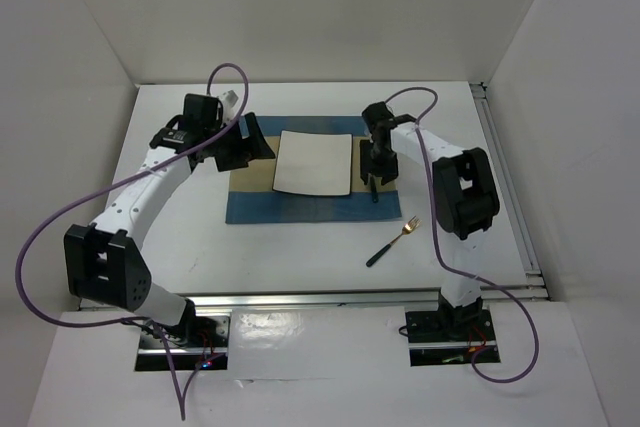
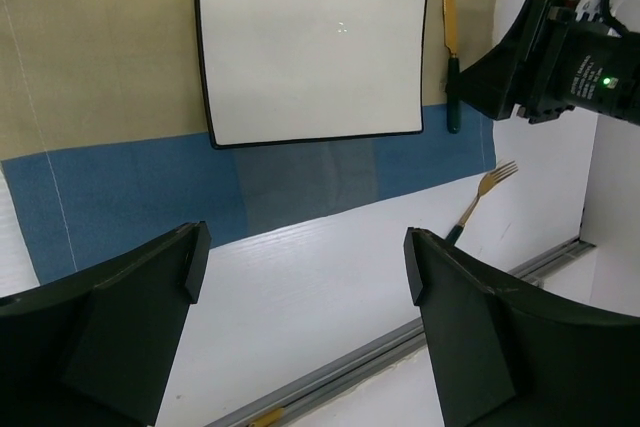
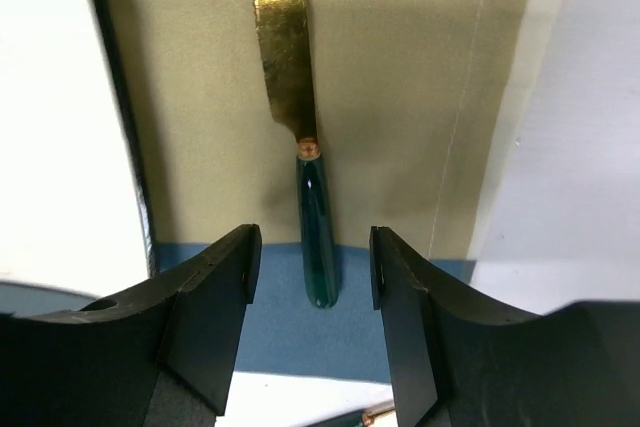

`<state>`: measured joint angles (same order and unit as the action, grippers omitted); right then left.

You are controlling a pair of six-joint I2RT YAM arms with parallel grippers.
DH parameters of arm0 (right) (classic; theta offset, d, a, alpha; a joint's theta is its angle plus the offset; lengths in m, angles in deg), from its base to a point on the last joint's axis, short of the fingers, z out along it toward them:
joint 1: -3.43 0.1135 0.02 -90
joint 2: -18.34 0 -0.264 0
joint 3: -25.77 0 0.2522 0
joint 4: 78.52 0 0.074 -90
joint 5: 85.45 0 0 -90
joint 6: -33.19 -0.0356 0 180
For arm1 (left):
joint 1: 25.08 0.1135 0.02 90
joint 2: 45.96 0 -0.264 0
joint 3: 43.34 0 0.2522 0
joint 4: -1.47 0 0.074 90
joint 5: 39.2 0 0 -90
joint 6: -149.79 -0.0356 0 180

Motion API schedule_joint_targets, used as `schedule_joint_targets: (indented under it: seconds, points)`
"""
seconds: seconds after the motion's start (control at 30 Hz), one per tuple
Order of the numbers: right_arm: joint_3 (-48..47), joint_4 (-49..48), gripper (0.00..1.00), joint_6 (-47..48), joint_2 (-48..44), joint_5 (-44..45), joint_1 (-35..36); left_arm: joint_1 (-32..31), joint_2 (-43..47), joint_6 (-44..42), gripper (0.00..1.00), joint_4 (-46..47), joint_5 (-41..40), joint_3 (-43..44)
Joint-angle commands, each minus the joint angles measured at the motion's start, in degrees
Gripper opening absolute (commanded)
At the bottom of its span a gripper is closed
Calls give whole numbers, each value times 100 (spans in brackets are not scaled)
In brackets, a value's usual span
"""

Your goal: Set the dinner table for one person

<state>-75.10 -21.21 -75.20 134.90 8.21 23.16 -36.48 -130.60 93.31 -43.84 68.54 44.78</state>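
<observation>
I see the plate point(image 2: 315, 42) top centre on the placemat point(image 2: 100, 67), knife point(image 2: 452, 87) beside it. A fork point(image 2: 480, 197) lies mid-right on the dinner table point(image 2: 330, 287).

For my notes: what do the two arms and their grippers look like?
The left arm and right arm share white tubular links and bulky black joint housings. A purple cable loops off each. The left gripper and right gripper have broad matte-black fingers. A green light glows on the right wrist.

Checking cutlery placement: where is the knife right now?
In the right wrist view the knife lies on the placemat just right of the plate, between the open fingers of the right pincer.
</observation>
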Motion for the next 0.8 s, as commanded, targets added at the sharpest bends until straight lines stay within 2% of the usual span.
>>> schedule_joint_targets:
  seconds: [0.0,0.13,0.23,0.37,0.47,0.57,0.77]
  points:
    - [-192,21,58,-120,-676,29,-13,-20,141,-345,97,79,274,139]
    - [-122,390,58,-244,-1555,161,-65,-511,-140,-881,94,-201,125,332]
    - [141,584,59,-533,-2354,318,-214,-1240,-421,-1312,90,-492,-33,385]
    - [326,901,60,-999,-3312,662,-399,-2609,-1000,-1664,82,-668,-95,638]
    - [231,1041,66,-1272,-3595,856,-452,-3357,-1607,-1830,77,-668,-95,806]
    - [-130,1199,67,-1342,-3815,935,-452,-3929,-2238,-1884,76,-808,-192,1499]
    - [-772,1463,67,-1456,-3965,794,-505,-4572,-3206,-1936,75,-905,-384,2414]
